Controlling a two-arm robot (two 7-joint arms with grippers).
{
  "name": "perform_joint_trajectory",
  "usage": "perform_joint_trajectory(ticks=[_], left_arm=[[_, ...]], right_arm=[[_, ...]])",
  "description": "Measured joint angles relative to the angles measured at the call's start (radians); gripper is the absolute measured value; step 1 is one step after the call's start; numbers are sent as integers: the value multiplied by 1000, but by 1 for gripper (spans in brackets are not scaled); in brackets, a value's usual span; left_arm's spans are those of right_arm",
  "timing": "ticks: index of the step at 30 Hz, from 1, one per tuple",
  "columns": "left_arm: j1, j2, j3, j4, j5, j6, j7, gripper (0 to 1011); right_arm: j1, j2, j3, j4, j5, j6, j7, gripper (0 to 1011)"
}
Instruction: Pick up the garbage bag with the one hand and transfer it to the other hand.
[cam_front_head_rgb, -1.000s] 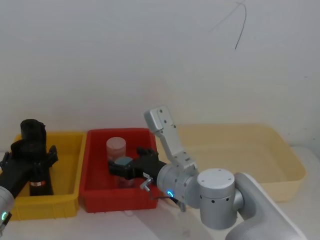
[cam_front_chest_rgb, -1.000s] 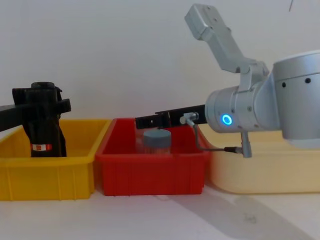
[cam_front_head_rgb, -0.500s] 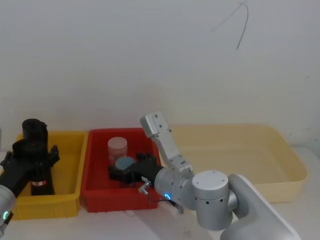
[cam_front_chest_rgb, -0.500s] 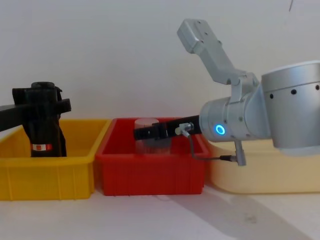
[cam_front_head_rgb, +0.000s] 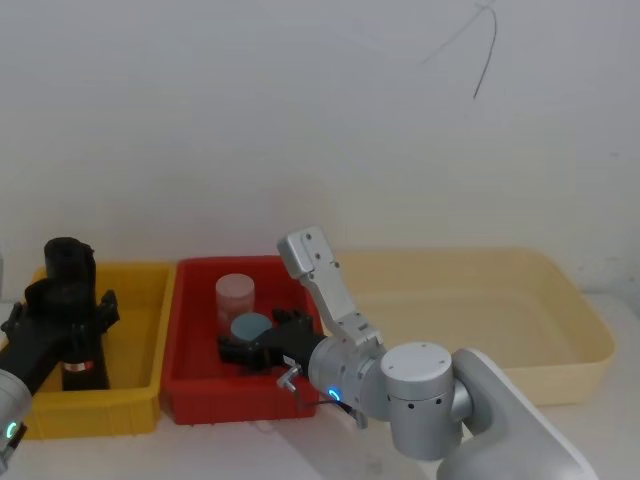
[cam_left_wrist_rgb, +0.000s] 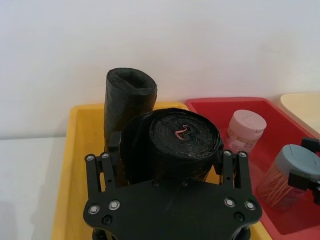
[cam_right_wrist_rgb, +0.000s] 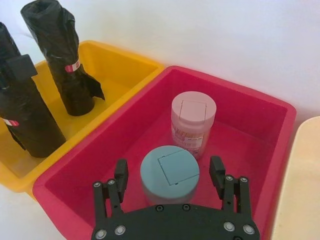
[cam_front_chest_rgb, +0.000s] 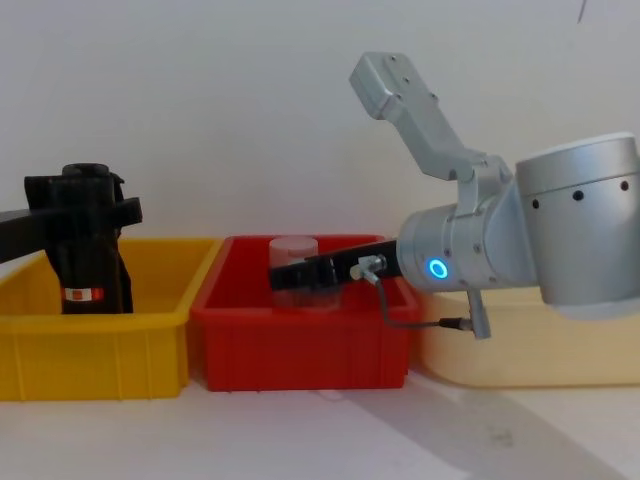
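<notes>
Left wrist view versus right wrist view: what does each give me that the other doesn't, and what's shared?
Left wrist view: the left tool open around a black rolled garbage bag, seen end-on, a red curl at its core. Right wrist view: the right tool open, straddling the grey-blue-lidded jar with gaps either side; red-and-white label bands on the rolls' sides. Both: a second black roll upright in the yellow plastic bin, the red plastic bin, the pink-lidded jar.
</notes>
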Motion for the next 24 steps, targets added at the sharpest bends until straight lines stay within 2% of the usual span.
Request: perform_joint_trajectory(ticks=[4, 8, 12, 15, 17, 20, 24], left_arm=[[0, 0, 0, 0, 0, 0, 0, 1001], [0, 0, 0, 0, 0, 0, 0, 1001], [0, 0, 0, 0, 0, 0, 0, 1001], [0, 0, 0, 0, 0, 0, 0, 1001], [0, 0, 0, 0, 0, 0, 0, 1001], [0, 0, 0, 0, 0, 0, 0, 1001], [0, 0, 0, 0, 0, 0, 0, 1001]], right_arm=[[2, -1, 0, 6, -3, -3, 1, 1001], [3, -2, 1, 10, -5, -5, 2, 955], [4, -2, 1, 14, -7, -7, 3, 840], [5, -3, 1, 16, -8, -7, 3, 790], [5, -3, 1, 17, -8, -8, 4, 690], [6, -3, 1, 18, -9, -8, 4, 646], [6, -4, 1, 20, -10, -9, 5, 646]])
